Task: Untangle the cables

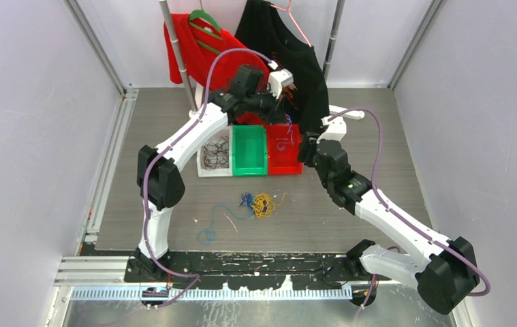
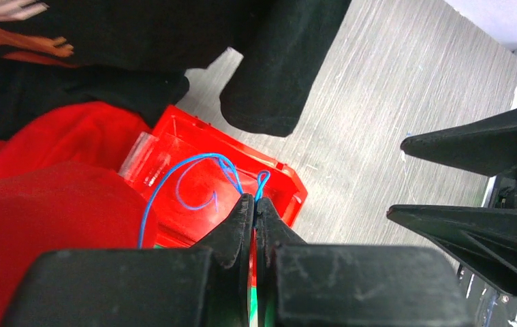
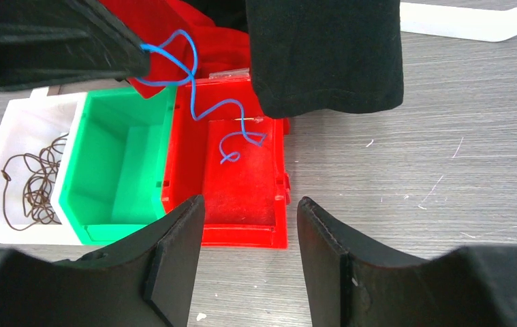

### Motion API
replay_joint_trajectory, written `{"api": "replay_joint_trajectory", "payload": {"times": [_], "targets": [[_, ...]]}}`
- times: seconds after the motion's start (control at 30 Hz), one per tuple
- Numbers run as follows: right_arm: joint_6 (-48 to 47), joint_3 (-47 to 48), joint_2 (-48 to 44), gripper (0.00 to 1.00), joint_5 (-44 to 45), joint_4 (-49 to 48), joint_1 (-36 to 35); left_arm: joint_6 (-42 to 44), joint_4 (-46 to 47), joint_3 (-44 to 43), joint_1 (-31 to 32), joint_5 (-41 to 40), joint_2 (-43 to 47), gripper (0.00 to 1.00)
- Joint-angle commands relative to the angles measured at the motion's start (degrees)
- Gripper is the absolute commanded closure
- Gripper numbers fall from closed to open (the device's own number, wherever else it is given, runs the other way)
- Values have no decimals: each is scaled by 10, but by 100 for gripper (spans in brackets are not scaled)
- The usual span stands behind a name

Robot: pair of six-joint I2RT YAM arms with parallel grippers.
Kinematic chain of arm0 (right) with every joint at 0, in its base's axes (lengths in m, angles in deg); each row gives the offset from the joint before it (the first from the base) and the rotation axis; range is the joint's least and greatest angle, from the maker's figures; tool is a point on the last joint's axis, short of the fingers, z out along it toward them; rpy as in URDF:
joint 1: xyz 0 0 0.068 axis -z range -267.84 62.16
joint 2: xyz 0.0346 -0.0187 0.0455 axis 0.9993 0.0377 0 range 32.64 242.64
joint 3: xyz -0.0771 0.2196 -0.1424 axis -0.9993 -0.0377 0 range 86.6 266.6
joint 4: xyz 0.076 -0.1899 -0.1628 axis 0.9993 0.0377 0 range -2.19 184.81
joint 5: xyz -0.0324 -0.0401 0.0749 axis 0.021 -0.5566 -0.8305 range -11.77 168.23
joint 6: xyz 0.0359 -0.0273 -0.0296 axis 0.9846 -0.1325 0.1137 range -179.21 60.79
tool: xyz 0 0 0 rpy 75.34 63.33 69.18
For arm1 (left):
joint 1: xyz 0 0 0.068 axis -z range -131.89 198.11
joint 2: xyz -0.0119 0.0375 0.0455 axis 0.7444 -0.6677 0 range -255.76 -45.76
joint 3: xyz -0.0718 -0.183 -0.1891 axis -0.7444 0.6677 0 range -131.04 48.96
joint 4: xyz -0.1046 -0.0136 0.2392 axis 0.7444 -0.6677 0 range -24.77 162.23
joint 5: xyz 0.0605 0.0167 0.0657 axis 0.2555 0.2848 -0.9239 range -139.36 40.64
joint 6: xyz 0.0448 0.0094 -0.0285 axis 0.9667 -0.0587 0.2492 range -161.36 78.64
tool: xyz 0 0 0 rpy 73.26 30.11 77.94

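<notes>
Grey wood-grain table (image 1: 310, 225) lies under both arms. I see the left gripper (image 2: 255, 204) pressed together on a thin blue cable (image 3: 227, 103), which hangs down over the red bin (image 3: 242, 194). Its arm reaches far forward above the bins. The right gripper (image 3: 250, 208) stands spread about halfway, holding nothing, near the red bin's front. The tangled cables (image 1: 261, 204) lie on the table before the bins.
</notes>
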Motion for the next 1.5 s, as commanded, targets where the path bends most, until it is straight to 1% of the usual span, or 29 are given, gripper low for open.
{"api": "replay_joint_trajectory", "payload": {"times": [0.0, 0.13, 0.27, 0.37, 0.5, 0.63, 0.77, 0.9, 1.0, 1.13, 1.17, 1.2, 1.23, 1.3, 1.33, 1.4, 1.47], "targets": [[13, -5, -28, 43, 13, -8, 4, 11, 27, 23, 15, 5, -7, 100], [16, -9, -38, 43, 18, 4, 4, 9, 26, 26, 31, 9, -21, 100], [19, -11, -45, 44, 18, 9, 4, -12, 18, 30, 48, 18, -28, 100], [21, -14, -46, 44, 21, 10, 5, -24, 19, 57, 58, 25, -18, 100], [26, -19, -46, 44, 20, 10, 5, -33, 22, 85, 61, 7, -7, 100], [33, -19, -43, 44, 14, 7, 5, -6, 29, 82, 55, -28, -10, 100], [36, -18, -42, 45, 12, 9, 5, 27, 48, 72, 49, -88, -22, 100], [37, -18, -44, 46, 12, 11, 5, 7, 40, 51, 48, -74, -42, 100], [37, -18, -43, 46, 9, 12, 5, 43, 56, 48, 48, -117, -46, 100], [40, -18, -41, 46, 7, 12, 5, 136, 53, 51, 48, -199, -53, 100], [42, -17, -40, 46, 6, 12, 5, 144, 52, 52, 48, -211, -55, 98], [44, -16, -40, 45, 5, 13, 5, 146, 43, 48, 48, -212, -57, 88], [46, -14, -41, 43, 5, 15, 5, 145, 25, 39, 46, -206, -58, 75], [49, -10, -45, 42, 6, 22, 5, 139, -14, 15, 43, -168, -54, 52], [48, -8, -47, 42, 8, 24, 5, 138, -32, 2, 40, -144, -50, 45], [46, -7, -50, 42, 7, 25, 5, 134, -81, -32, 29, -84, -44, 39], [46, -4, -51, 42, 0, 27, 5, 130, -127, -61, 16, -34, -41, 35]]}}
